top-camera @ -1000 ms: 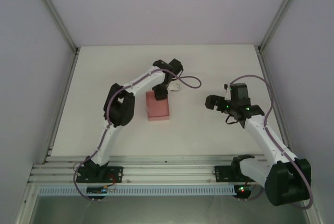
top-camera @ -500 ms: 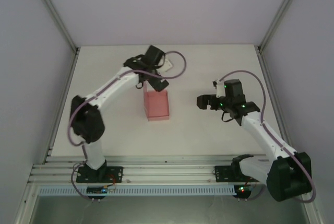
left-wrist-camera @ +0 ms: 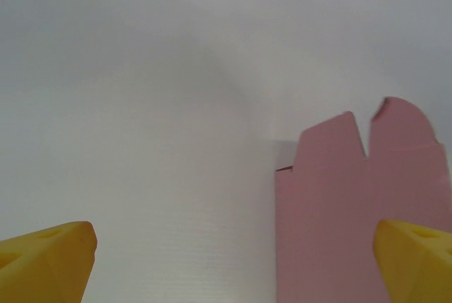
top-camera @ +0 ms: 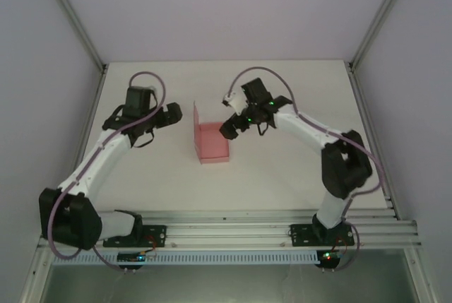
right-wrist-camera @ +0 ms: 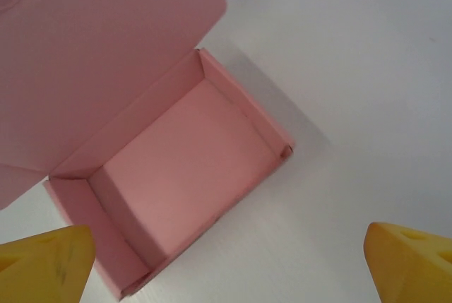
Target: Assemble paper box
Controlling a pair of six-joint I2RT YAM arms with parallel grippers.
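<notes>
The small pink paper box (top-camera: 212, 146) sits open-topped at the centre of the white table (top-camera: 282, 176), lid flap upright. The left gripper (top-camera: 175, 115), yellow fingers (left-wrist-camera: 49, 260) spread wide, is empty beside it. The right gripper (top-camera: 227, 131), fingers (right-wrist-camera: 42, 264) equally spread, hangs above it.

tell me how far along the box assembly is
Done: the paper box stands as a tray with its walls folded up. In hand: nothing; the left claw and right claw are both open, either side of it. Left: the lid flap stands upright and needs folding down and tucking.
</notes>
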